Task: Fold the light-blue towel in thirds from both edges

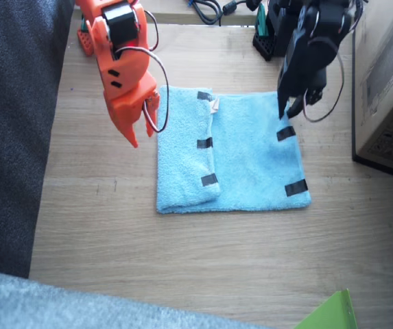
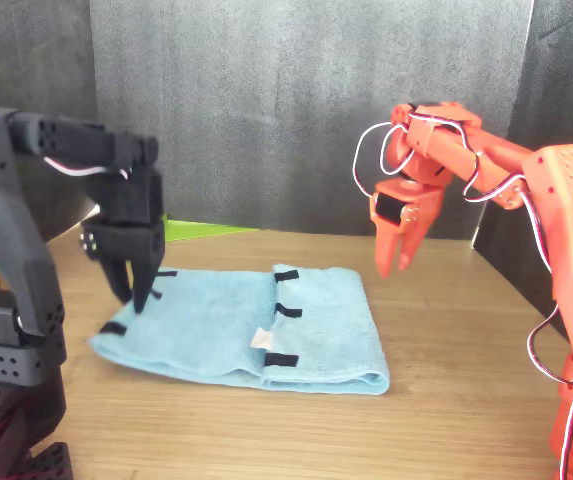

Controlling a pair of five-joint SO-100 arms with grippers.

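One towel (image 1: 244, 154) flap folded; front view shows thickness.

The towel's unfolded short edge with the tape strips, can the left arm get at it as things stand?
Probably yes. The left pincer hangs right above that edge of the light-blue towel, by the tape strips, and nothing lies between them. The right pincer is off by the folded side.

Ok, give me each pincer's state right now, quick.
Left pincer: slightly open, tips down at the light-blue towel's unfolded taped edge, not gripping it.
Right pincer: open, empty, held in the air beside the folded side.
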